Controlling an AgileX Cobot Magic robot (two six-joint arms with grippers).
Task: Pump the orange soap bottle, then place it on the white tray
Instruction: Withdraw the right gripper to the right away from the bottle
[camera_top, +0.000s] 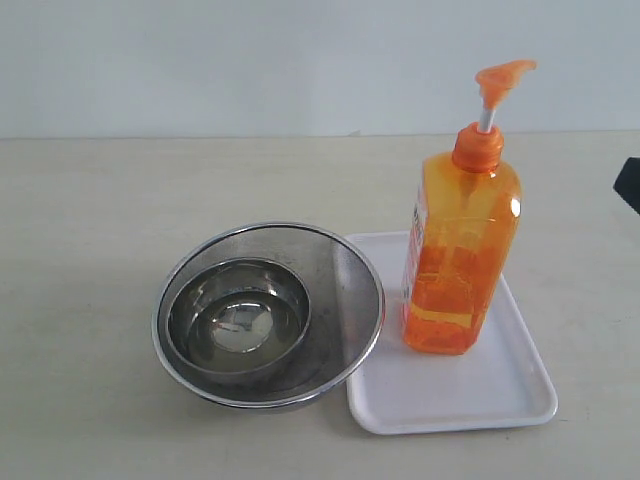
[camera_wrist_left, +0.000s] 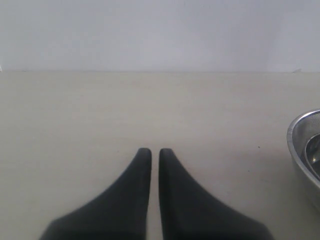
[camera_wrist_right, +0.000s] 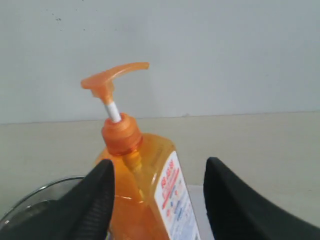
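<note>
The orange soap bottle (camera_top: 460, 255) stands upright on the white tray (camera_top: 500, 395), near the tray's middle. Its pump head (camera_top: 503, 75) is raised, with the white stem showing. In the right wrist view the bottle (camera_wrist_right: 142, 195) appears between the fingers of my right gripper (camera_wrist_right: 160, 161), which is open; a gap shows beside the label and nothing is held. Only a dark corner of my right arm (camera_top: 630, 185) enters the exterior view, well to the right of the bottle. My left gripper (camera_wrist_left: 155, 151) is shut on nothing above bare table and is outside the exterior view.
A large steel bowl (camera_top: 345, 260) with a smaller steel bowl (camera_top: 238, 318) nested inside sits against the tray's left edge. The large bowl's rim (camera_wrist_left: 300, 131) shows in the left wrist view. A pale wall runs behind the table.
</note>
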